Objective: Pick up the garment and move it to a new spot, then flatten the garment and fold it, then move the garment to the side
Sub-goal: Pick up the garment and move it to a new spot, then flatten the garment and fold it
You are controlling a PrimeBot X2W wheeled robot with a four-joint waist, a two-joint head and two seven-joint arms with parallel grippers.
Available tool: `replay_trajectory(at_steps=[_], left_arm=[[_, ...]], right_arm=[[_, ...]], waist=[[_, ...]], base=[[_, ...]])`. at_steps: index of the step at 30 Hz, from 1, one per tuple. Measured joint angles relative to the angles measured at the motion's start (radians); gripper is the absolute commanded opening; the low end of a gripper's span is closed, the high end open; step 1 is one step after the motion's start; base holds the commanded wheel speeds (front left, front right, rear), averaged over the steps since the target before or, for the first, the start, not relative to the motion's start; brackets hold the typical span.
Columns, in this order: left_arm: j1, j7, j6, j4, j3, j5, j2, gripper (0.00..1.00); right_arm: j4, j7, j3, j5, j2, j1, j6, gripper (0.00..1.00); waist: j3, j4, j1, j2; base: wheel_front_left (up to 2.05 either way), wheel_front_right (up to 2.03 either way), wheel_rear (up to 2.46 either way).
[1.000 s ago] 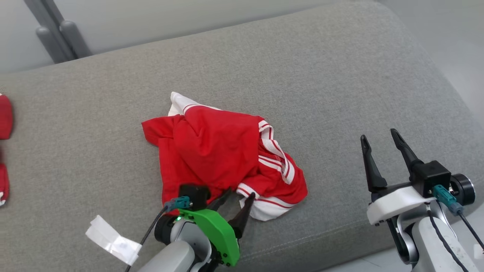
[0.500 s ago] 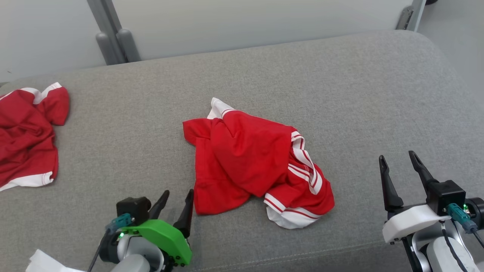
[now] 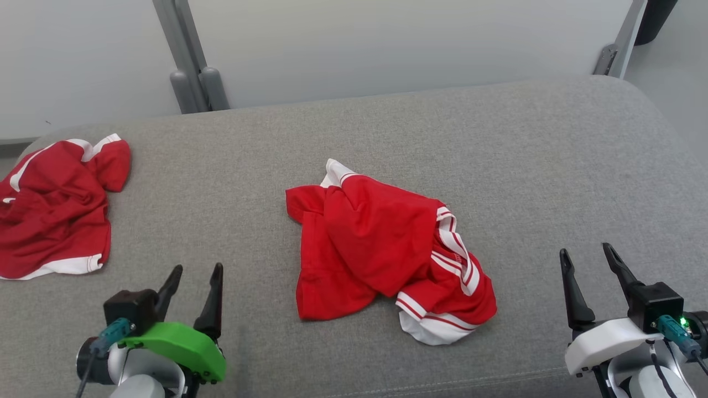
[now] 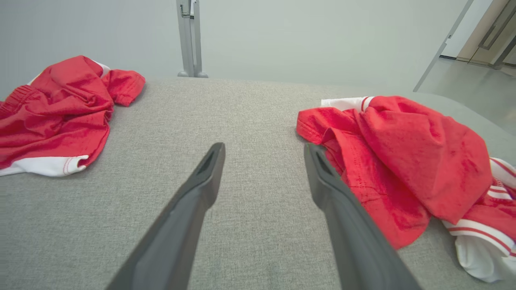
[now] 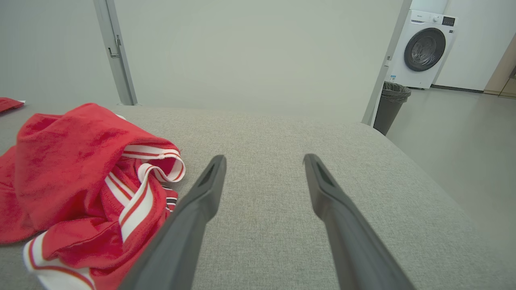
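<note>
The left tool (image 3: 198, 268) is held wide open, and nothing is gripped between its two dark fingers. It is seen low on the left, over the grey cushion (image 3: 498, 143), with its fingers pointed away from the robot. The right tool (image 3: 585, 250) is spread open too, and nothing is held in it. It is seen low on the right, near the front edge of the cushion.

The garment (image 3: 381, 249) is found between the two tools, in the middle of the cushion. It is red with white stripes, and it is bunched up in a heap. It is touched by neither tool.

Another red cloth (image 3: 52, 204) is left crumpled at the far left of the cushion, well apart from the garment. A grey post (image 3: 191, 66) is seen behind the cushion, against a pale wall. In the right wrist view, a washer (image 5: 425, 48) and a dark bin (image 5: 390, 106) are seen far off on the floor.
</note>
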Motion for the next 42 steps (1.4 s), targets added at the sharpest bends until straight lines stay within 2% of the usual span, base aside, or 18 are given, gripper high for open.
replay_trajectory(at_steps=[1,4,15,32,42], left_arm=[[0.016,0.000,0.006,-0.032,0.044,0.016,0.002,1.00],[0.066,0.000,0.008,-0.058,0.091,0.050,0.010,1.00],[0.193,0.000,0.017,-0.139,0.188,0.112,0.002,1.00],[0.268,0.000,0.017,-0.208,0.223,0.166,-0.048,1.00],[0.281,0.000,0.015,-0.226,0.237,0.181,-0.070,1.00]], right_arm=[[0.002,0.000,-0.003,0.004,0.000,0.007,0.000,1.00],[0.010,0.000,-0.017,0.010,-0.001,0.030,0.000,1.00],[0.012,0.000,-0.036,0.026,-0.005,0.057,0.000,1.00],[-0.002,0.000,-0.024,0.026,-0.005,0.057,0.012,1.00],[0.005,0.000,0.015,0.016,-0.005,0.046,0.051,1.00]], waist=[[-0.006,-0.001,0.0000,0.0000],[-0.016,-0.004,0.0000,0.0000],[-0.023,-0.002,0.0000,0.0000],[-0.004,0.012,0.0000,0.0000],[0.012,0.020,0.0000,0.0000]], base=[[0.00,0.00,0.00],[0.00,0.00,0.00],[0.00,0.00,0.00],[0.00,0.00,0.00],[0.00,0.00,0.00]])
